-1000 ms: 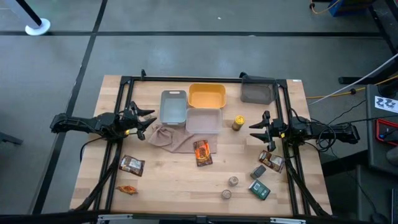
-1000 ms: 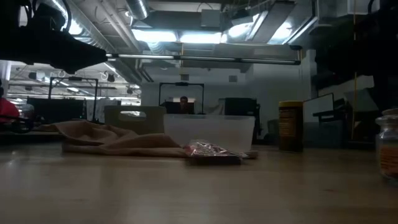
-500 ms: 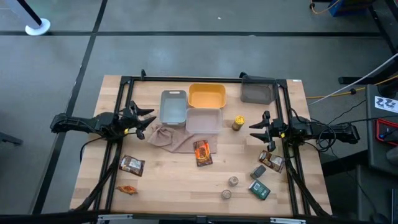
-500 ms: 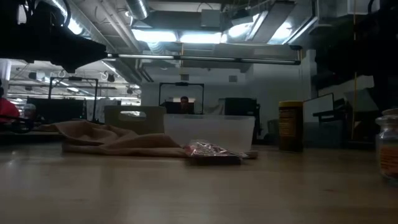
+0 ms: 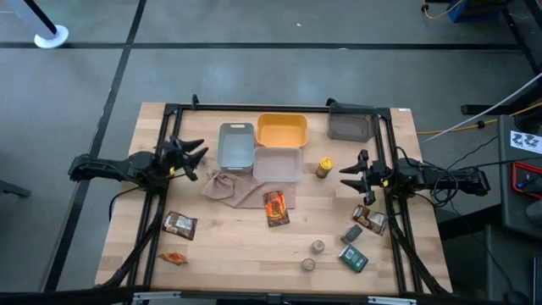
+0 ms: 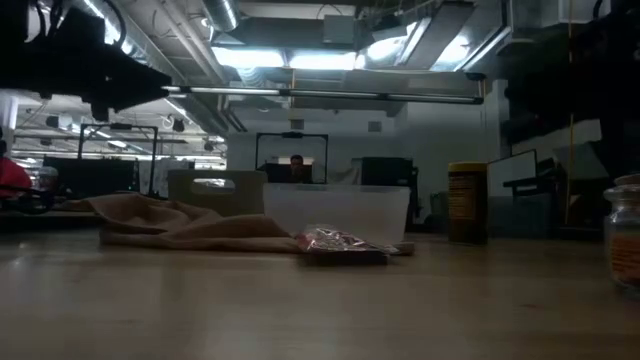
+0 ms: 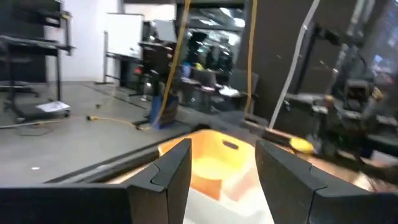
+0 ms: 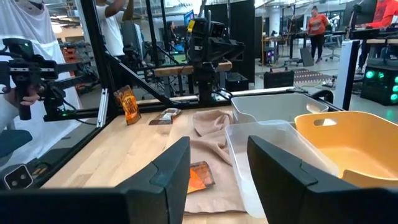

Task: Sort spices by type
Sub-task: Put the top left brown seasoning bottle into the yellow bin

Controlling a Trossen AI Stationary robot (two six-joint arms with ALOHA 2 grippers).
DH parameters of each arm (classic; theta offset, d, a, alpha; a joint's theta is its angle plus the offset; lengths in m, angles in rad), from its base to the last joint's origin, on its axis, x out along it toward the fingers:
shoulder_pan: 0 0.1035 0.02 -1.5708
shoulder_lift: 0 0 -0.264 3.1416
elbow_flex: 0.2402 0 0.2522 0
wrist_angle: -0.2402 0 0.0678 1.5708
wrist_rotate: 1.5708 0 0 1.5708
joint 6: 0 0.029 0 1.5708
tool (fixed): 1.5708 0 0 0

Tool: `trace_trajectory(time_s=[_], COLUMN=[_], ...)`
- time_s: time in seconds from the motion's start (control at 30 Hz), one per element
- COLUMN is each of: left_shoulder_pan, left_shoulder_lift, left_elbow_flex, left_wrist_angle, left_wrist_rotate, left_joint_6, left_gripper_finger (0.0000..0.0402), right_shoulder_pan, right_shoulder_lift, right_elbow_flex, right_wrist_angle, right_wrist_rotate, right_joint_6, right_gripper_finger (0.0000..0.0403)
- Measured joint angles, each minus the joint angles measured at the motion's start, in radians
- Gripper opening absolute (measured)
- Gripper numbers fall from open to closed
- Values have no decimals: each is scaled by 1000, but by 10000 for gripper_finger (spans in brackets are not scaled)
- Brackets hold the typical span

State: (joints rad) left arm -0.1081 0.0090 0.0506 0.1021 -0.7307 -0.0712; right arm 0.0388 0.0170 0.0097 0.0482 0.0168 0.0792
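Wooden table edges, both claws apart.

Two dark, slender robot arms are showing black jointed housings and trailing black cables, each ending in a tool, the left tool and right tool, with two broad, matte black fingers.

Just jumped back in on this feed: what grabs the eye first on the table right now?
The yellow tray at the table's far middle stands out, flanked by a grey tray and a clear tray just in front. An orange packet lies mid-table on the edge of the beige cloth. Both arms hover at the sides, left end effector and right end effector open and empty.
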Motion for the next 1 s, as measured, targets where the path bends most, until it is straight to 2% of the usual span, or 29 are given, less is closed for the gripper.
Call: trace_trajectory(time_s=[0.1, 0.23, 0.37, 0.57, 0.87, 1.0], left_shoulder_pan=[0, 0, 0, 0, 0, 0], left_shoulder_lift=[0, 6, 35, 93, 170, 213], left_elbow_flex=[67, 184, 282, 338, 357, 413], left_wrist_angle=[-138, -363, -507, -522, -502, -519], left_wrist_rotate=[-39, -97, -96, -63, -64, -66], left_joint_6=[-13, -115, -180, -184, -241, -243], left_gripper_finger=[162, 162, 154, 162, 245, 262], right_shoulder_pan=[0, 0, 0, 0, 0, 0], right_shoulder_lift=[0, 0, 0, 0, 0, 0], right_elbow_flex=[0, 0, 0, 0, 0, 3], right_wrist_angle=[-1, 0, 2, 4, 7, 12], right_wrist_rotate=[12, 20, 20, 20, 20, 20], right_joint_6=[0, 0, 0, 0, 1, 2], right_gripper_finger=[160, 160, 160, 160, 160, 160])
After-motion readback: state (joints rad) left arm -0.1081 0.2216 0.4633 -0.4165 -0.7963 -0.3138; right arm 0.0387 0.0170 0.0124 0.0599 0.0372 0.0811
